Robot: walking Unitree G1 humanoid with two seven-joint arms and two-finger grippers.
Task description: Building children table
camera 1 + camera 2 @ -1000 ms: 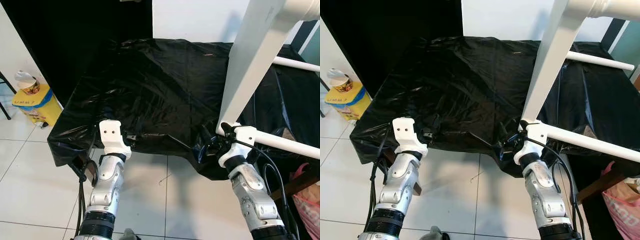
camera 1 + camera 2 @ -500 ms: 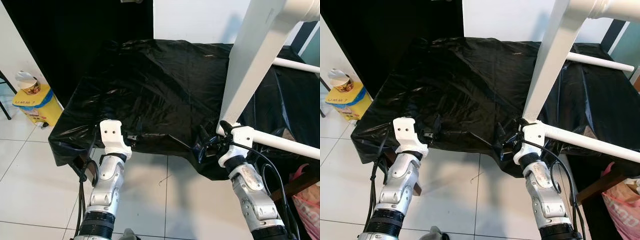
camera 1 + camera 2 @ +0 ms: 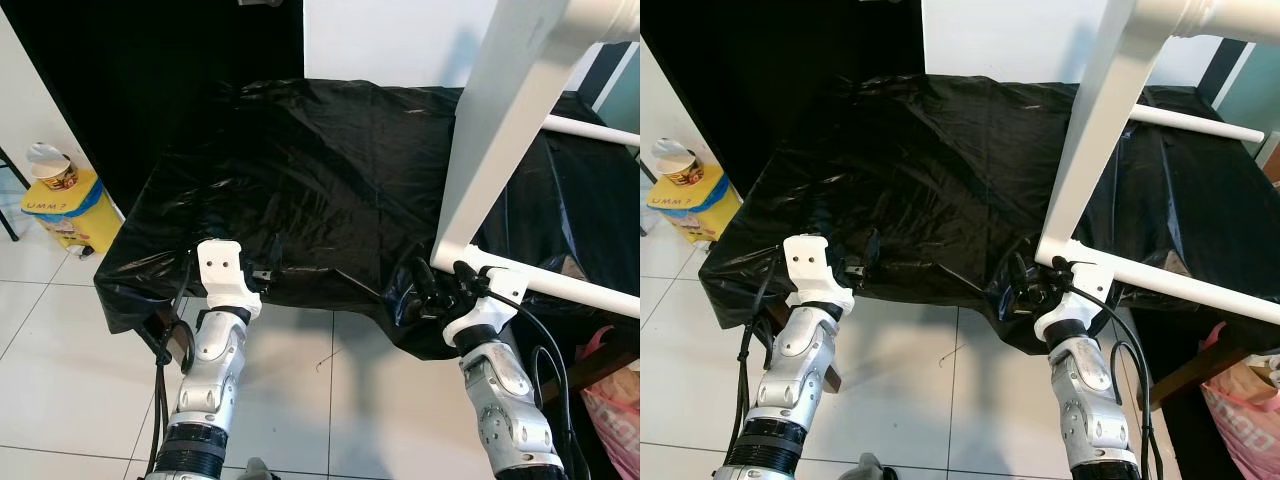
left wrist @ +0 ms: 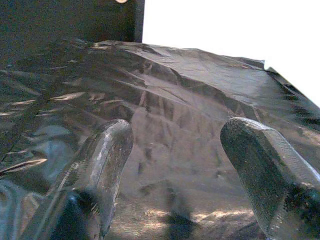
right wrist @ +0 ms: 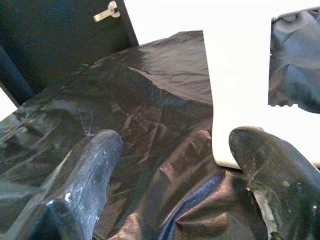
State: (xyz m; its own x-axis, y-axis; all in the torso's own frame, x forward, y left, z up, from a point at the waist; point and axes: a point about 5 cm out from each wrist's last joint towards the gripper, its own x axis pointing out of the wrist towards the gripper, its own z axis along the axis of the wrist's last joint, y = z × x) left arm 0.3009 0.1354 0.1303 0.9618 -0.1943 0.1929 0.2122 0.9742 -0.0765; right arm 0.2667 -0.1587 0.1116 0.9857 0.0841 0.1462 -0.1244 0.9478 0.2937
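Both grippers hovering open at the near edge of the black-sheeted surface — nothing gripped.

Sitting far left on the tiled floor (image 3: 330, 400): yellow box (image 3: 62, 207) with a paper cup (image 3: 55, 166) on top, beside the black plastic sheet (image 3: 330, 170). Left gripper (image 4: 175, 150) resting at the sheet's front-left edge, fingers (image 4: 102, 165) spread wide over bare plastic, holding nothing. Right gripper (image 5: 172, 170) hanging at the front edge further right, jaws spread wide, one finger (image 5: 272, 175) lying just beside the foot of the white table leg (image 3: 500, 130) — contact unclear. Leg rising steeply up and to the right; white crossbar (image 3: 1180, 285) running from its base toward the right, second white rod (image 3: 590, 128) lying across the sheet behind.
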